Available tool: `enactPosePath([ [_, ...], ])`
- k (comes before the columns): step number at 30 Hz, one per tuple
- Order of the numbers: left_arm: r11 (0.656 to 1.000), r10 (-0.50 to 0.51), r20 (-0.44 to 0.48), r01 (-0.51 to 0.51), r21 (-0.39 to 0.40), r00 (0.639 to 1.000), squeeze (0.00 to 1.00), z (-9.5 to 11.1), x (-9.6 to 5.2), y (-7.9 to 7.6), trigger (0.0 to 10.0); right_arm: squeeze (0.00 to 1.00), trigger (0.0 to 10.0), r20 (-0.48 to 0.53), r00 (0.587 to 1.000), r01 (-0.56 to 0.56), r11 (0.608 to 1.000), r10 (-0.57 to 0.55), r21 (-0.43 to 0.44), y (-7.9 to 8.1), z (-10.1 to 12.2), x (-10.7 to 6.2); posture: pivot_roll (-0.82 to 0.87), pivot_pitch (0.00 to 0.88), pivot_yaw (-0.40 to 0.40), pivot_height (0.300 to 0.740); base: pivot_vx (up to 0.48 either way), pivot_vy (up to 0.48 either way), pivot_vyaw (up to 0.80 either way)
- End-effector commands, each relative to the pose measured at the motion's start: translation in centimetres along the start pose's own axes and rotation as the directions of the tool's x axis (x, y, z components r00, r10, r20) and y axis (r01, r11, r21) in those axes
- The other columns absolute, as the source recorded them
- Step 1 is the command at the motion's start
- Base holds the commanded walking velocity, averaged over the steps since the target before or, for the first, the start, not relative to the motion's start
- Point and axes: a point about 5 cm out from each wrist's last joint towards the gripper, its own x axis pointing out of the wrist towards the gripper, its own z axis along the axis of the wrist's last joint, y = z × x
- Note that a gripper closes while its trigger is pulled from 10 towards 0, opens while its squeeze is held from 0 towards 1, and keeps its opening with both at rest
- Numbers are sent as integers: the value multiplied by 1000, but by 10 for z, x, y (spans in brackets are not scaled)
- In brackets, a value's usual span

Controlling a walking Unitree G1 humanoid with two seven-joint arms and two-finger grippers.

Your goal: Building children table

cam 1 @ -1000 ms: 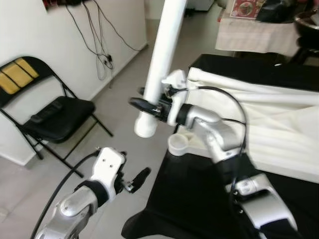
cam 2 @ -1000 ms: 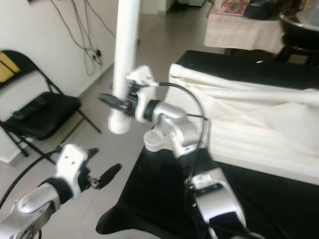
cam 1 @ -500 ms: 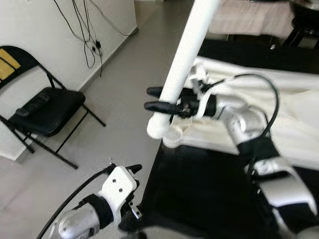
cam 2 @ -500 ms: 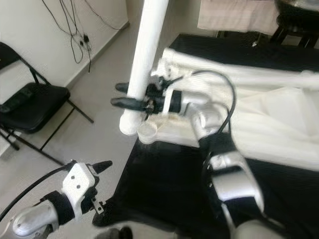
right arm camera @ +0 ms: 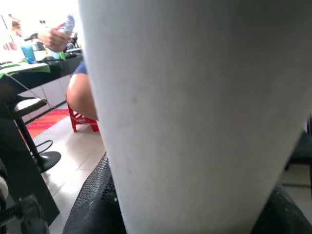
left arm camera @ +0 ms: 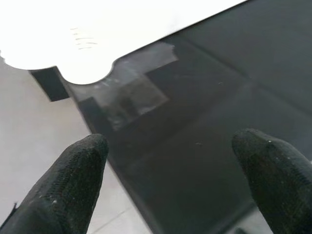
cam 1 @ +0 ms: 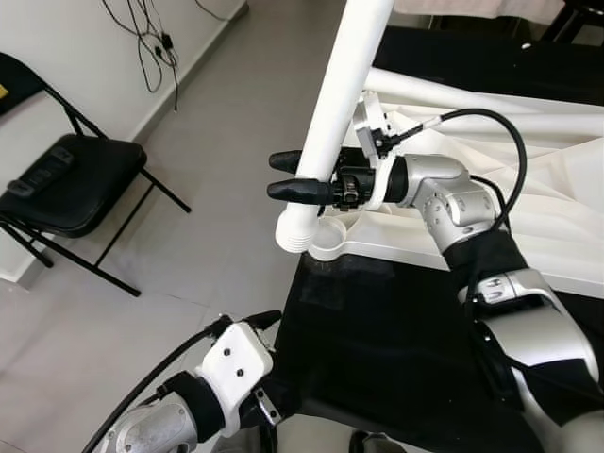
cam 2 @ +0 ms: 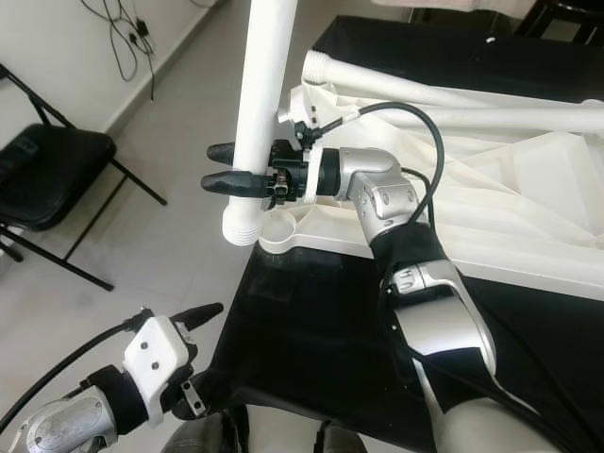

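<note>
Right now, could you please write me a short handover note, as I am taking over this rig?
Right end effector: shut on the white table leg, threaded end just beside the corner socket of the white tabletop.
Left end effector: open, low beside the black cloth, holding nothing.
Done: leg picked up and brought to the corner.
Left: seat the leg in the socket. A second leg lies on the tabletop.

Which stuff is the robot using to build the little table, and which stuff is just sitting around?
For the job:
- long white plastic table leg
- right gripper, clamped on it
- white plastic tabletop, upside down
- round corner socket

Just lying about:
- black folding chair
- dangling black wall cables
- left gripper, idle
</note>
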Motion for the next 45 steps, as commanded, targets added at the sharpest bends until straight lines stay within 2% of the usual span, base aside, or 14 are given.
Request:
enactPosePath([
  [1, 999, 13, 17, -14, 38, 1000, 0, 5, -3, -5, 10000, 0, 10000, -30, 999, -16, 1000, 15, -17, -2, 2, -4, 33, 356, -27, 740, 0, 0, 0],
  [11, 997, 67, 27, -68, 39, 997, 0, 8, -6, -11, 10000, 0, 10000, -37, 997, -67, 997, 66, -32, -4, 15, -15, 35, 378, -31, 740, 0, 0, 0],
  [16, 996, 77, 31, -78, 48, 997, 0, 8, -7, -12, 10000, 0, 10000, -65, 993, -101, 994, 99, -36, -3, 13, -16, 35, 383, -26, 740, 0, 0, 0],
  [21, 995, 82, 33, -84, 57, 996, 0, 7, -7, -14, 10000, 0, 10000, -130, 982, -140, 990, 134, -34, 1, 4, -12, 32, 378, -23, 740, 0, 0, 0],
  [31, 994, 86, 35, -88, 65, 996, 0, 8, -5, -17, 10000, 0, 10000, -245, 965, -109, 994, 97, -34, -3, -6, -2, 26, 359, -38, 740, 0, 0, 0],
  [42, 993, 91, 41, -94, 67, 995, 0, 8, -4, -18, 10000, 0, 10000, -299, 950, -105, 994, 88, -41, -4, -8, 1, 22, 354, -44, 740, 0, 0, 0],
  [44, 993, 92, 42, -94, 68, 995, 0, 8, -4, -18, 10000, 0, 10000, -307, 946, -124, 991, 104, -49, -3, -8, 1, 21, 354, -48, 740, 0, 0, 0],
  [45, 993, 93, 43, -96, 68, 995, 0, 8, -4, -18, 10000, 0, 10000, -322, 934, -184, 981, 154, -63, 2, -9, 0, 20, 353, -49, 740, 0, 0, 0],
])
